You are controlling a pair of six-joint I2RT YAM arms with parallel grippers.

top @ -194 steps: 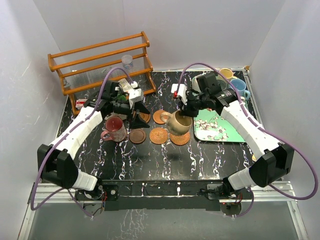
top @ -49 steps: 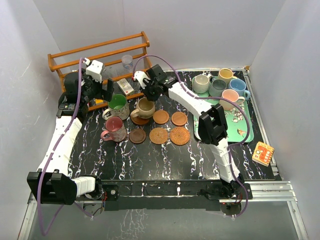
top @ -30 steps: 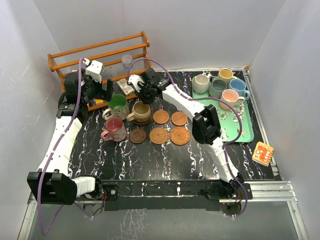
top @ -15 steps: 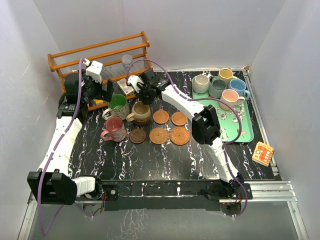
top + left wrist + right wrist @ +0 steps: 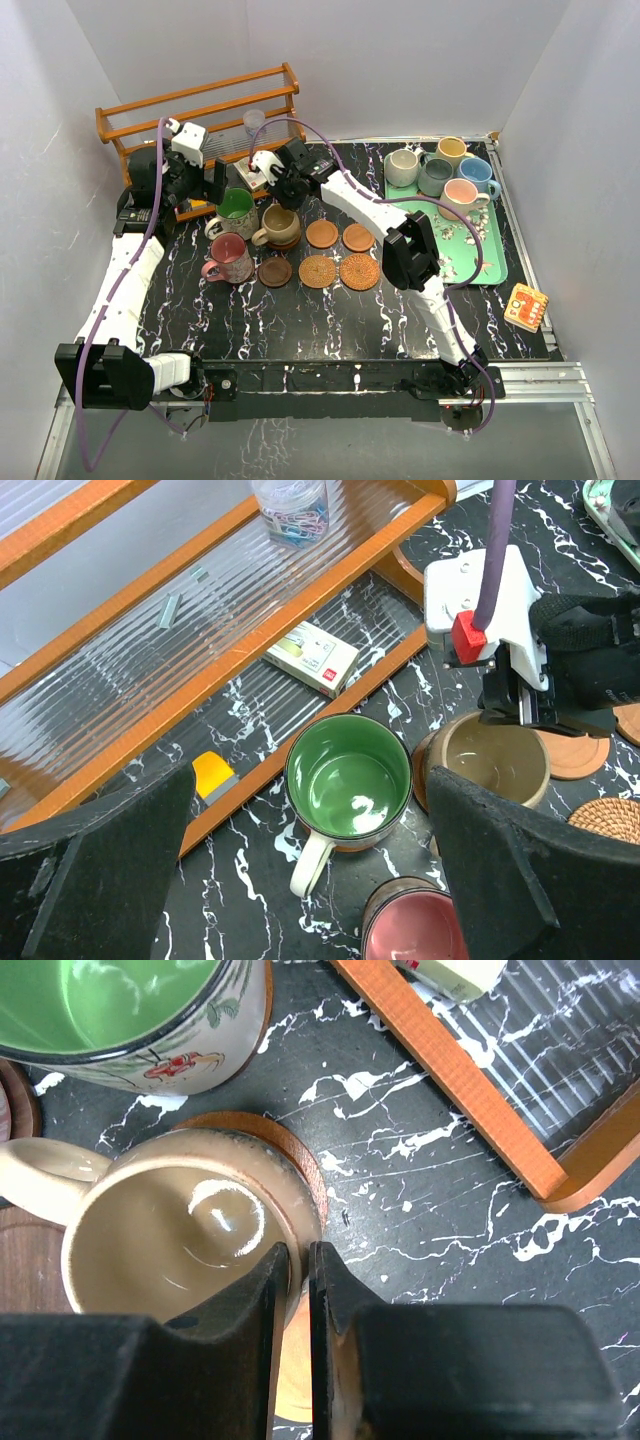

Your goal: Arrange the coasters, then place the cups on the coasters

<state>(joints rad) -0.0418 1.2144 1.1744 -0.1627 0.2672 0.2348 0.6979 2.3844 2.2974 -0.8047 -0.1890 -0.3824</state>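
Three mugs (image 5: pixel 236 206) sit on coasters (image 5: pixel 317 271); five wait on the tray (image 5: pixel 478 262) (five coasters bare). Right gripper (image 5: pixel 300 1260) pinches the tan mug (image 5: pixel 170 1240) by its rim; left gripper (image 5: pixel 310 830) gapes wide, empty.

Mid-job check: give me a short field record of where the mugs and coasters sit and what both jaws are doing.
right gripper: jaws pinched on the rim wall of the tan mug
tan mug: upright on a wood coaster
left gripper: jaws wide, holding nothing, above the green mug
maroon mug: upright, on the near side of the green mug
bare coasters: five, three wood and two wicker
tray: five mugs standing on it
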